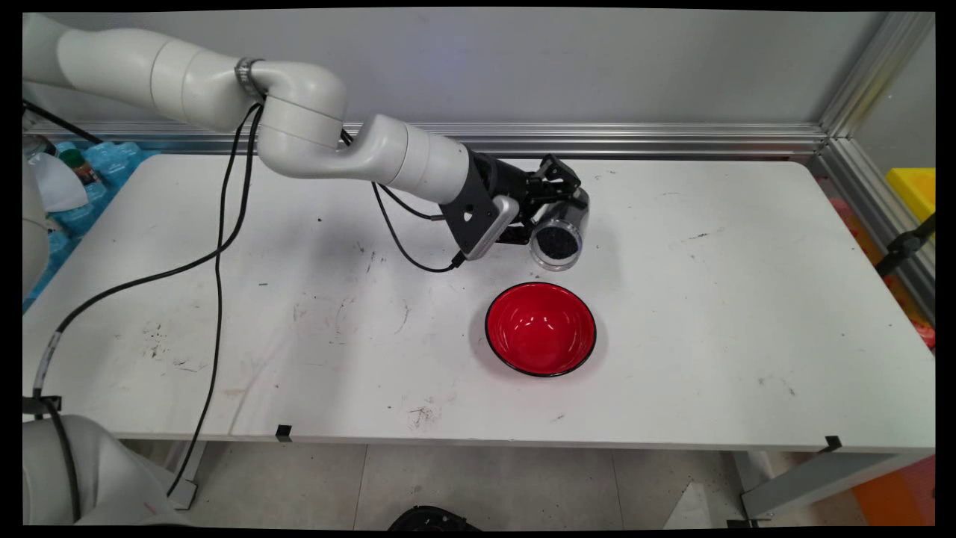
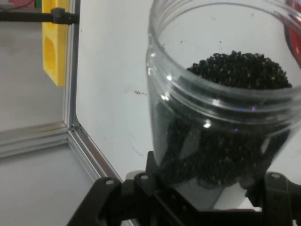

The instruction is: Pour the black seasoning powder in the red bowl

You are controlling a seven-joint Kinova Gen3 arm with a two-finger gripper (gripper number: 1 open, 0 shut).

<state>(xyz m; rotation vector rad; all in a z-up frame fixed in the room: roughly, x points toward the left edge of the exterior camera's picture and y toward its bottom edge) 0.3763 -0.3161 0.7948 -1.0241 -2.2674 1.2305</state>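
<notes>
My gripper [image 1: 562, 200] is shut on a clear plastic jar [image 1: 559, 235] filled partly with small black grains [image 2: 240, 70]. The jar is tilted above the table, its open mouth facing the near side and slightly up. Just in front of and below the mouth stands a red bowl with a black rim [image 1: 541, 328], which holds nothing. In the hand view the jar [image 2: 221, 122] fills the middle, gripped between the black fingers [image 2: 155, 174], and a sliver of the red bowl [image 2: 296, 33] shows at the right edge.
The white table [image 1: 747, 314] carries scuff marks. An aluminium rail [image 1: 635, 138] runs along the back wall and down the right side. A yellow block [image 1: 913, 188] lies beyond the right rail. Blue packets [image 1: 104, 172] sit off the left edge. Black cables [image 1: 218, 284] hang from the arm.
</notes>
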